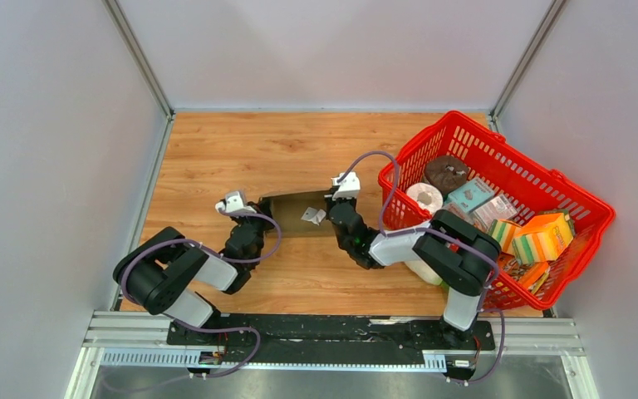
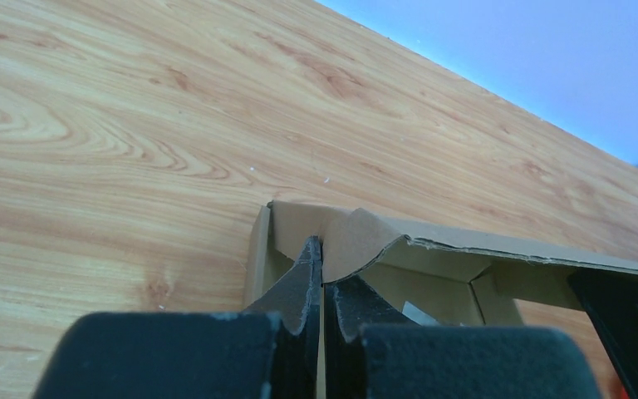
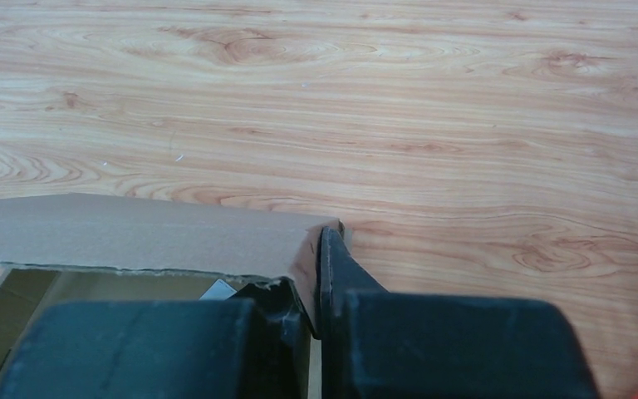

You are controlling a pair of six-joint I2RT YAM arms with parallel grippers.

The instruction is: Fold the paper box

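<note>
The paper box is brown cardboard, half-formed with raised walls, and sits on the wooden table between my two arms. My left gripper is at its left end. In the left wrist view the left gripper is shut on a curled wall flap of the box. My right gripper is at the right end. The right wrist view shows the right gripper pinching the bent corner of a wall flap of the box. A small white packet lies inside the box.
A red plastic basket full of groceries stands at the right, close behind my right arm. Grey walls enclose the table on three sides. The arm bases sit on the metal rail at the near edge.
</note>
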